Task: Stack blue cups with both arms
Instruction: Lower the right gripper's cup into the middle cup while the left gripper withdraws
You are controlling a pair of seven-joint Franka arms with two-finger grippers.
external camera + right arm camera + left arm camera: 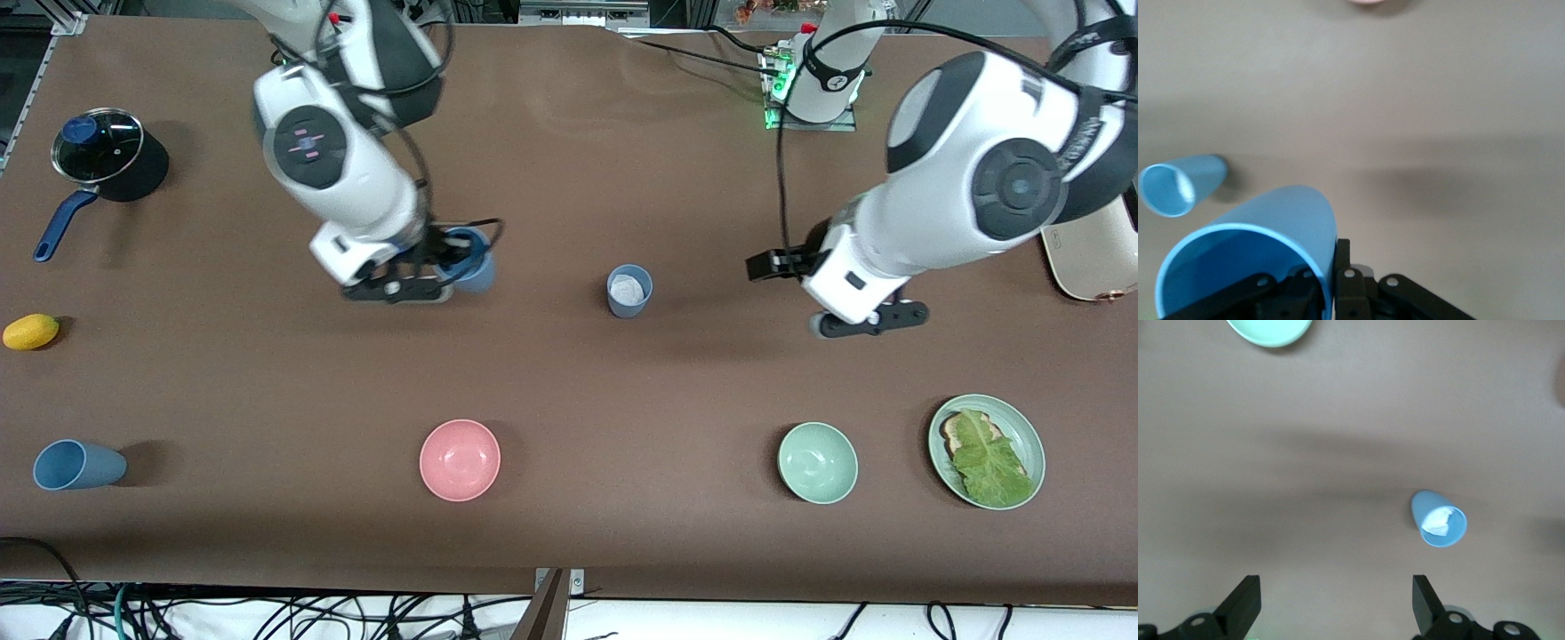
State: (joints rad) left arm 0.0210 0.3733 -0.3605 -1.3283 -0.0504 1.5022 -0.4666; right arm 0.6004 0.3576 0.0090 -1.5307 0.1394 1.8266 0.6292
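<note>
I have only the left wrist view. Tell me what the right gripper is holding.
Observer: The right gripper is shut on the rim of a mid-blue cup, over the table toward the right arm's end.
Operator: Place my left gripper against the greyer cup.
Observer: The left gripper, open, is over bare table, toward the left arm's end from the greyer cup.
Operator: List other cups.
Observer: A third blue cup sits near the front camera at the right arm's end.
</note>
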